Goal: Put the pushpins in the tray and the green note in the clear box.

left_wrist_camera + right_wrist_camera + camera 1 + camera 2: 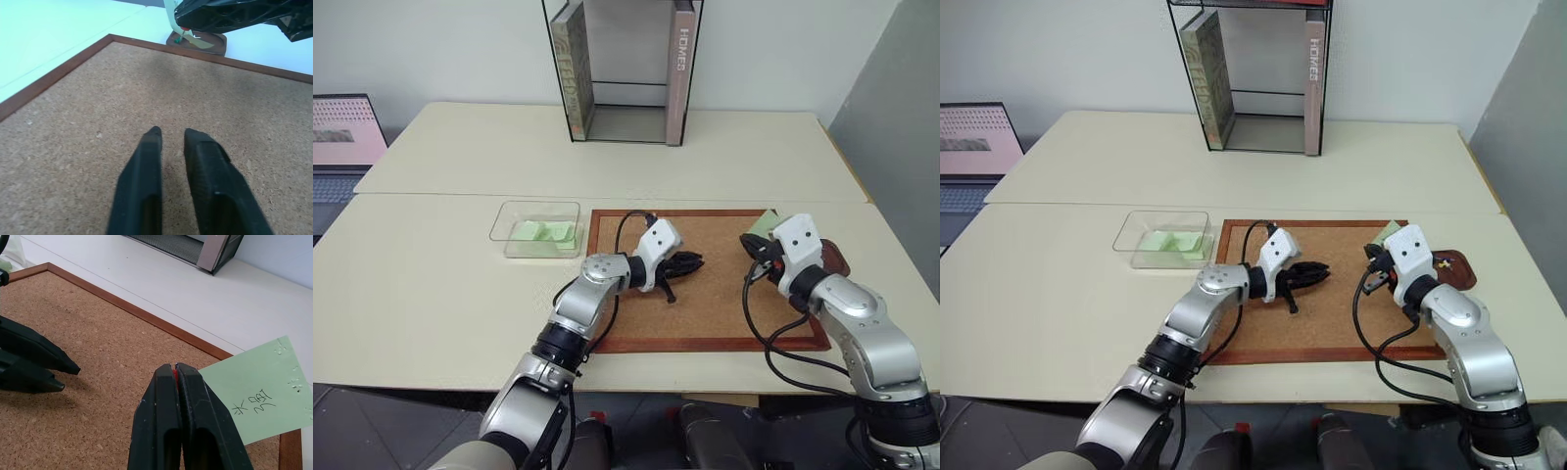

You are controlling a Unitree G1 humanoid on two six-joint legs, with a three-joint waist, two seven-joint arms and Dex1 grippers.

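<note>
Red pushpin (174, 374) pinched in the shut right tool (175, 368) above the cork board (705, 294); next, take the green note with the left tool. Left tool (171, 134) slightly parted, empty.

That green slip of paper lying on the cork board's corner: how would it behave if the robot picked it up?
The green note looks thin and flat, so probably floppy and very light. It overhangs the cork board frame, so an edge may be easiest to pinch. Pushed, it would likely slide or crumple.
</note>
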